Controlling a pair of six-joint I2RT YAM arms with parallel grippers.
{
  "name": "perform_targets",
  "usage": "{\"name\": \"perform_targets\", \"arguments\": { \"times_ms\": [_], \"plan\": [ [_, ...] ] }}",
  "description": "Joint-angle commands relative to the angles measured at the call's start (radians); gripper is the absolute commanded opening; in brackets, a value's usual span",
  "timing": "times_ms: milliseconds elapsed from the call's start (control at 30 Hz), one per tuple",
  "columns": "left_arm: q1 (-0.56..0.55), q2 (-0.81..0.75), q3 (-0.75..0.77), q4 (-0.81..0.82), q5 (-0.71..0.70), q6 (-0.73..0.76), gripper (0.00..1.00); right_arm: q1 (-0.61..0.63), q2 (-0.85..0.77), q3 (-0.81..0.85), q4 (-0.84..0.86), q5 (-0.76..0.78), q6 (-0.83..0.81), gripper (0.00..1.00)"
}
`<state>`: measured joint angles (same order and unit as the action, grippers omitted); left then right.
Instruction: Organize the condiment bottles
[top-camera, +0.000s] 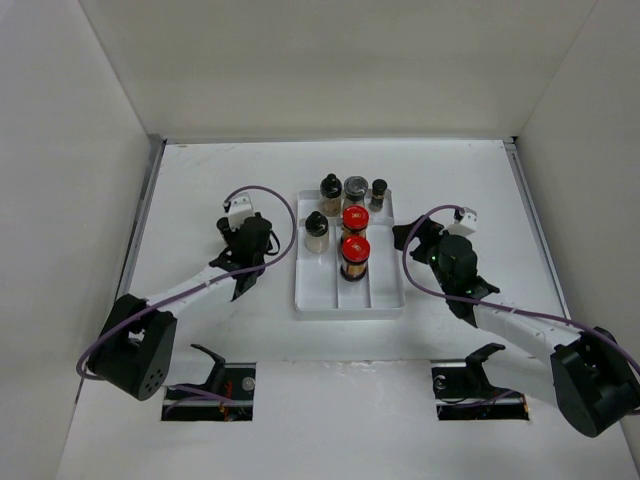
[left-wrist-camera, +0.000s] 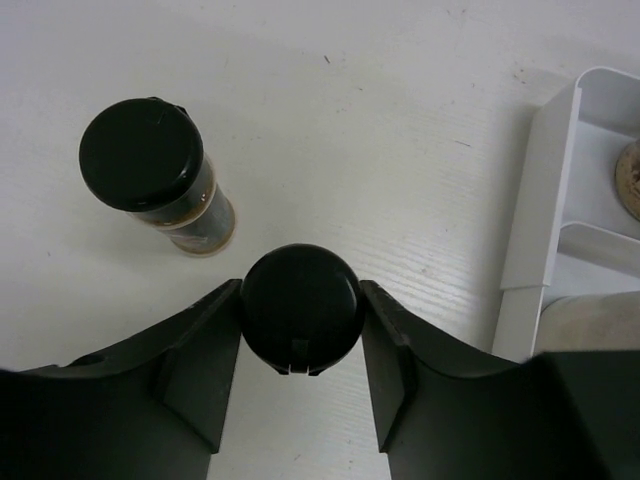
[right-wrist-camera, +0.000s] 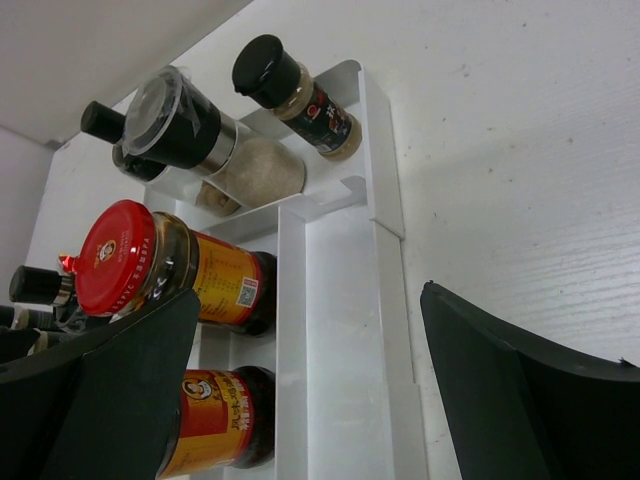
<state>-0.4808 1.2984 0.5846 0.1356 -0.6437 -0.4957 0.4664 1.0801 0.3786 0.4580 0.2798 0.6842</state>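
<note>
From above, a white tray (top-camera: 350, 300) sits mid-bench (top-camera: 200, 180) holding six bottles. Two are red-capped bottles (top-camera: 355, 219), one behind the other down the middle. One is a grey-lidded jar (top-camera: 356, 188) at the far end, and three are black-capped jars (top-camera: 331, 185), two at the far end and one on the left side. The left tool (top-camera: 247, 245) hangs over the bench just left of the tray, and whatever is under it is hidden by the arm. The right tool (top-camera: 412, 236) is just beside the tray's right wall. In the left wrist view there are two more black-capped jars on the bench (left-wrist-camera: 380, 130). The left tool (left-wrist-camera: 300, 300) is clenched on the held jar (left-wrist-camera: 300, 308), with both fingers (left-wrist-camera: 205, 370) pressed to its cap. The loose jar (left-wrist-camera: 140, 155) stands near it, apart, nothing between them. The tray (left-wrist-camera: 545, 220) rim shows at the right. In the right wrist view the right tool (right-wrist-camera: 310, 292) is released and spread wide with nothing between its fingers (right-wrist-camera: 520, 400). The tray (right-wrist-camera: 380, 180) lies ahead of it. Both red-capped bottles (right-wrist-camera: 215, 280) are partly masked by the left finger. Beyond them are the grey-lidded jar (right-wrist-camera: 185, 125) and three black-capped jars (right-wrist-camera: 290, 90). Bare bench (right-wrist-camera: 520, 150) lies to the right.
</note>
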Motion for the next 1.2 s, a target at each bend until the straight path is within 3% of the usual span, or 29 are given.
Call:
{"name": "perform_targets", "arguments": {
  "times_ms": [0,167,467,733,900,1167],
  "plan": [
    [0.009,-0.010,0.024,0.065,-0.007,0.008,0.41,0.008,-0.008,0.036,0.064,-0.004,-0.012,0.99],
    [-0.023,-0.080,0.012,0.065,-0.001,0.020,0.30,0.008,-0.009,0.036,0.064,-0.004,-0.012,1.00],
    [-0.234,-0.209,0.034,-0.027,0.032,0.057,0.27,0.011,-0.014,0.034,0.064,-0.001,-0.012,1.00],
    [-0.437,-0.110,0.061,-0.015,0.046,0.029,0.27,0.011,-0.011,0.034,0.064,0.002,-0.014,0.99],
    [-0.450,0.004,0.086,0.116,0.070,0.049,0.27,0.011,-0.014,0.032,0.064,0.002,-0.014,0.99],
    [-0.407,0.119,0.119,0.185,0.084,0.075,0.28,0.011,-0.017,0.031,0.064,-0.002,-0.014,0.99]
  ]
}}
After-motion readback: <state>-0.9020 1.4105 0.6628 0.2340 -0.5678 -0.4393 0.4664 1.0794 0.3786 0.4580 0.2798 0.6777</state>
